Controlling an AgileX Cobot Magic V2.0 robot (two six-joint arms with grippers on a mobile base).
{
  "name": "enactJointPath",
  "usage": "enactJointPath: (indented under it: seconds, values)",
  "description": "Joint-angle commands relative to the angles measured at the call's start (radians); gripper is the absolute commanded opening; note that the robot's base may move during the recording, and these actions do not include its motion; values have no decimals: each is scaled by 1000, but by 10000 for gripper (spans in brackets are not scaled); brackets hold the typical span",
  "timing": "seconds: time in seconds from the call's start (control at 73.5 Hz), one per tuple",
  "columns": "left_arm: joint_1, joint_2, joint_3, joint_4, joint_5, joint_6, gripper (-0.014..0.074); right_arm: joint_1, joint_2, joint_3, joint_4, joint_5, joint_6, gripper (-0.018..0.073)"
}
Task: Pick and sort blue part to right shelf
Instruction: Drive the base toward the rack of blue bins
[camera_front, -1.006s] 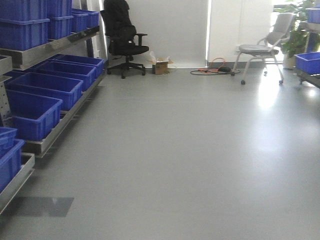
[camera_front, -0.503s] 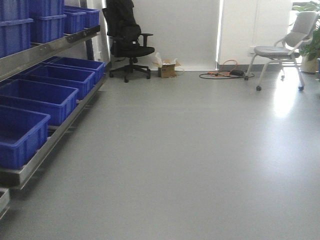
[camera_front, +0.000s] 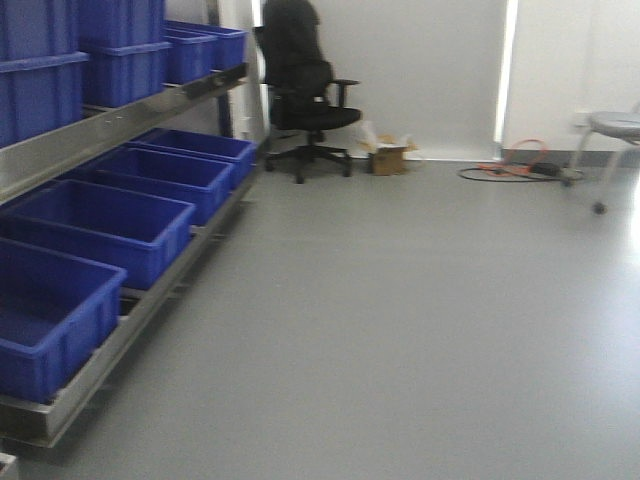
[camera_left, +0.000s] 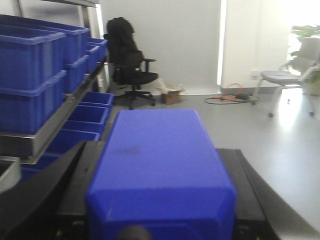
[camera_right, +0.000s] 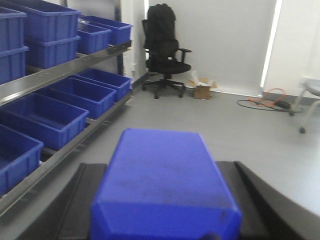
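Note:
No loose blue part shows on the floor or in the bins. In the left wrist view a smooth blue block fills the lower middle, flanked by black sloped pieces. The right wrist view shows the same kind of blue block between black sloped pieces. I cannot tell whether these blocks are held or belong to the grippers. No fingertips show, so the state of the jaws is hidden. Neither arm shows in the front view. The right shelf is out of view.
A metal rack with several blue bins on two levels runs along the left. A black office chair, a cardboard box and floor cables stand at the far wall. A grey chair is at the right edge.
The front view has swung left and come closer to the left rack. The bins look larger, and the office chair and grey chair have shifted right in the frame. The right shelf has left the view.

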Motion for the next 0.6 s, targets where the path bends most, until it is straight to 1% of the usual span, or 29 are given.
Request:
enactJointPath:
  seconds: [0.0,0.585]
  values:
    - [-5,-16,-27,11,-86,-3,315,-2,25,-29,-24,-87,-7,287]
    - [-5,-16,-27,11,-86,-3,315,-2,25,-29,-24,-87,-7,287]
